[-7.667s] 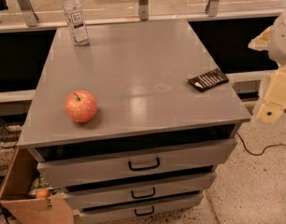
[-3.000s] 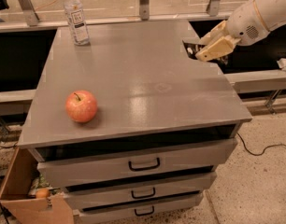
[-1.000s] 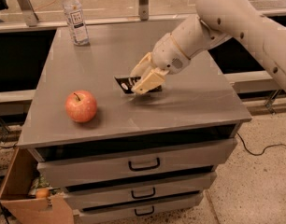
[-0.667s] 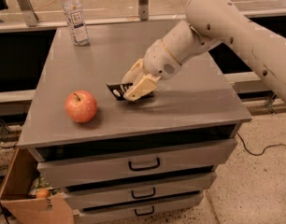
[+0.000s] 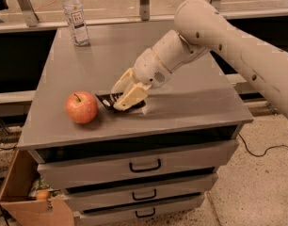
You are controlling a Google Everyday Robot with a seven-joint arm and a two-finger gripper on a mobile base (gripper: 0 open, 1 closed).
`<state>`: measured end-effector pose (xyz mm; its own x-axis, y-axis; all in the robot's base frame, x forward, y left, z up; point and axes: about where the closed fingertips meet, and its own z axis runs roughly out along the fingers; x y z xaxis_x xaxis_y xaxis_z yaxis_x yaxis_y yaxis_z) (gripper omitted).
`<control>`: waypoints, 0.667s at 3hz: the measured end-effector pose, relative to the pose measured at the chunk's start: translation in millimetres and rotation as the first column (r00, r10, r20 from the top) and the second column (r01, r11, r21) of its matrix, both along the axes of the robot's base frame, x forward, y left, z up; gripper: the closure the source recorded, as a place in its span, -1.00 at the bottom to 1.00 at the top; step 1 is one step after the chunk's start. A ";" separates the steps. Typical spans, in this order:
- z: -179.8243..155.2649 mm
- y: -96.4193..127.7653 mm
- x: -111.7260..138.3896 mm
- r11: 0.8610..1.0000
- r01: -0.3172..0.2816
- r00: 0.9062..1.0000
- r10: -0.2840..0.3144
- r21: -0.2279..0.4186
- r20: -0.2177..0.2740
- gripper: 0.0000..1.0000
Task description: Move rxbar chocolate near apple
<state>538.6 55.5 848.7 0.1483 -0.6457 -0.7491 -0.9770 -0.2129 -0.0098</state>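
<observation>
The apple (image 5: 81, 107) is round and red-orange with a short dark stem; it stands near the front left of the grey cabinet top (image 5: 191, 98). The rxbar chocolate (image 5: 107, 100), a flat black bar, lies low over the top just right of the apple, a short gap apart. My gripper (image 5: 124, 95) is letting go of the rxbar chocolate; its cream fingers (image 5: 130, 97) cover most of the bar, so only its left end shows. The arm reaches in from the upper right.
A clear water bottle (image 5: 75, 16) stands at the back left of the top. Below are several drawers with black handles (image 5: 145, 166). An open cardboard box (image 5: 26, 197) with a small orange fruit (image 5: 42, 195) sits on the floor at lower left. A cable (image 5: 261, 149) lies on the floor at right.
My gripper picked up the rxbar chocolate from the right edge of the top and carried it left and forward, down to just beside the apple. The apple and bottle have not moved.
</observation>
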 end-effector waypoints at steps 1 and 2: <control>-4.3 12.4 -7.5 1.000 -0.021 1.000 0.021 0.020 -0.021 -0.42; -5.8 17.4 -9.6 0.999 -0.026 0.999 0.027 0.028 -0.029 -0.88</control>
<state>529.0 72.9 842.9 0.1430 -0.6206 -0.7710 -0.9709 -0.2392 0.0124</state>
